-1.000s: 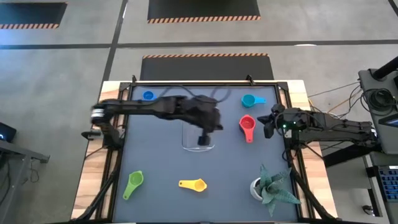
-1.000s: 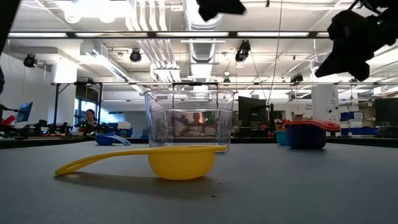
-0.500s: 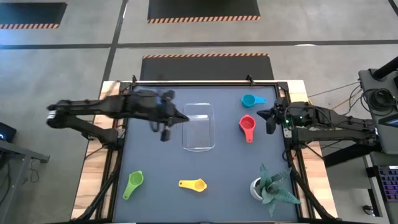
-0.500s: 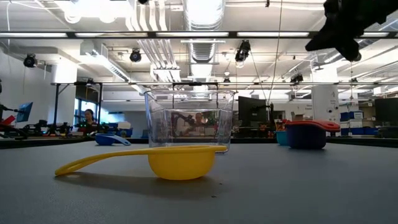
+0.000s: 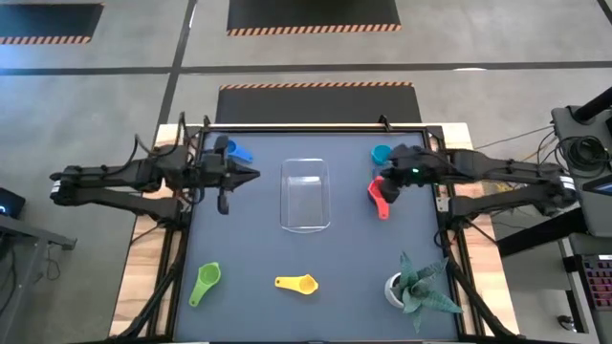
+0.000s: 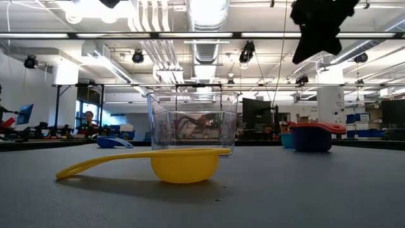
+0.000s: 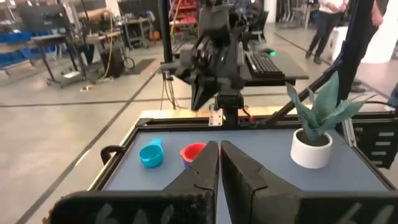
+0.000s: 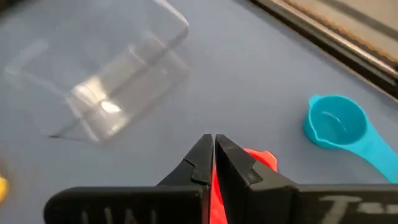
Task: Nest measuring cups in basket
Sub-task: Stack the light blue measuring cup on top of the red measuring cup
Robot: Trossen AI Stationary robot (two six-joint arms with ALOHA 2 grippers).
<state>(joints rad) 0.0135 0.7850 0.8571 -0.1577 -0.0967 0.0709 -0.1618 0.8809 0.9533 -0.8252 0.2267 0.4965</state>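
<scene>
Both grippers are closed on nothing. From above, the left gripper (image 5: 227, 177) hangs over the dark mat (image 5: 249, 258) at nine o'clock from the basket (image 5: 305, 195), just beside the blue cup (image 5: 237, 153). The right gripper (image 5: 388, 179) sits at three o'clock from the basket, over the red cup (image 5: 381, 198), with the teal cup (image 5: 382, 153) near it. The green cup (image 5: 206, 281) lies toward seven o'clock, the yellow cup (image 5: 297, 284) at six, and a potted plant (image 5: 413, 284) toward four. The mat lies in a black frame on a wooden table (image 5: 139, 268); the floor beyond is grey concrete with hazard-striped black panels (image 5: 313, 15).

At table height, the yellow cup (image 6: 174, 163) lies in front of the clear basket (image 6: 193, 123), and the red cup (image 6: 312, 136) stands at three o'clock. A dark arm (image 6: 321, 25) hangs at one o'clock. Behind is a workshop with ceiling ducts, strip lights and benches.

On the left wrist view, the fingers (image 7: 239, 171) press together; past them lie the teal cup (image 7: 151, 154), the red cup (image 7: 193, 152) and the plant (image 7: 315, 130), with the other arm (image 7: 214, 53) above.

On the right wrist view, the fingers (image 8: 200, 162) meet over the red cup (image 8: 261, 159), between the basket (image 8: 106, 81) and the teal cup (image 8: 342, 127).
</scene>
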